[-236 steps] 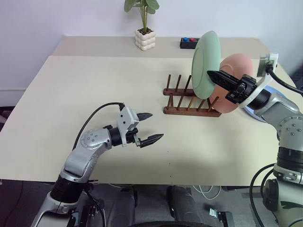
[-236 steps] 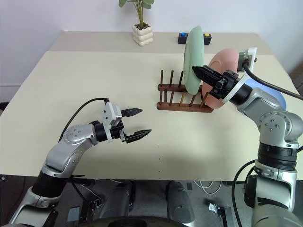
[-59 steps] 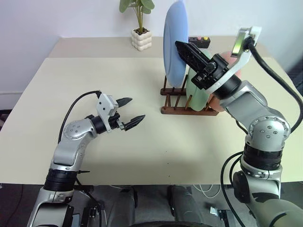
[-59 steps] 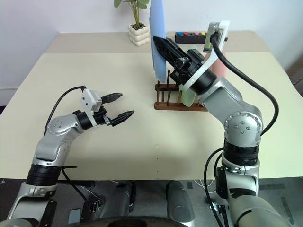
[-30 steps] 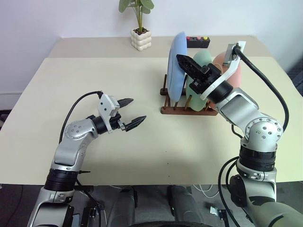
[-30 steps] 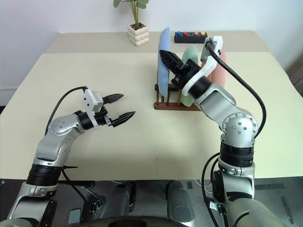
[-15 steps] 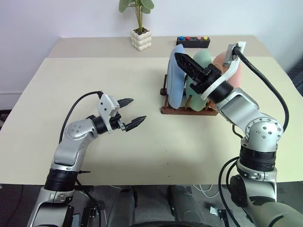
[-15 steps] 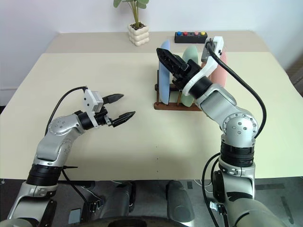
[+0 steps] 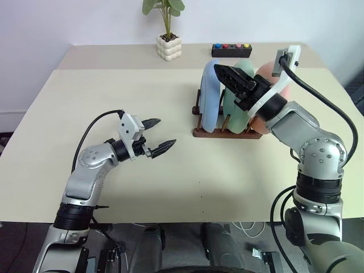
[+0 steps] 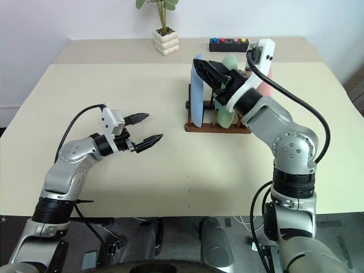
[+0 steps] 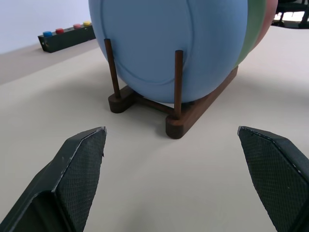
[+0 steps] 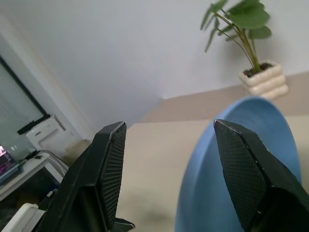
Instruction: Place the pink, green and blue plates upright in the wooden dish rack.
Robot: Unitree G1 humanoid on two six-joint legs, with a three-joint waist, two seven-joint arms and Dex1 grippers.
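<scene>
Bright, even, diffuse lighting throughout, with soft shadows on the table (image 9: 170,170) under the arms and rack (image 9: 227,132), no glare, head views sharp, and mild softness on near fingers (image 12: 108,164) in the wrist views.

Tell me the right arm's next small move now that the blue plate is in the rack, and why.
Probably lift the right gripper up and back, clear of the blue plate. Its fingers stand open above the plate's rim, and the blue, green plate and pink plate all stand upright between the pegs of the wooden dish rack, so nothing seems left to hold.
</scene>
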